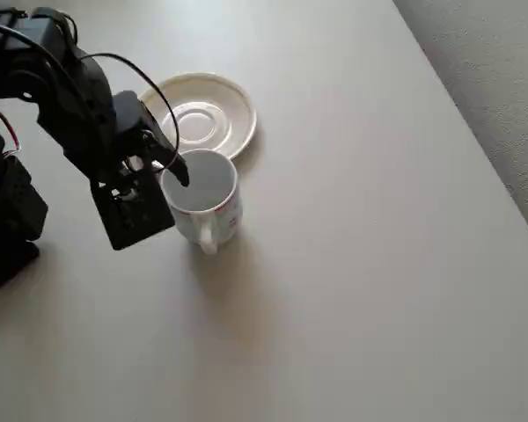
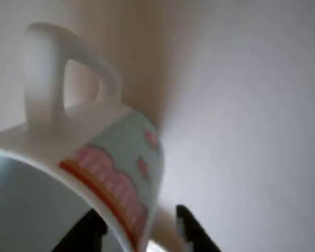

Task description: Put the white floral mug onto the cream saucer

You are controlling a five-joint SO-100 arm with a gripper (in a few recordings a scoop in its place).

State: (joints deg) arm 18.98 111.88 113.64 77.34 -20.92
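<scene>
**Mug wall in my open pincer, beside the saucer**

The table (image 1: 361,264) spreads pale and bare around me, far wider than anything on it. My own black arm (image 1: 66,97) reaches in from the left of the overhead view, cables looping over it.

Next in size, the cream saucer (image 1: 220,110) lies flat just beyond my pincer, up and to the right of it in the overhead view, its centre well showing.

The white floral mug (image 1: 207,200) sits right at my pincer (image 1: 178,180), its opening facing up, its handle pointing toward the bottom of the overhead view, away from the saucer. It is just beside the saucer's rim, not on it; whether its base touches the table I cannot tell.

My pincer is open around the mug's wall: in the wrist view (image 2: 142,226) one dark finger sits inside the red rim line, the other outside, with blurred red prints just above.
</scene>
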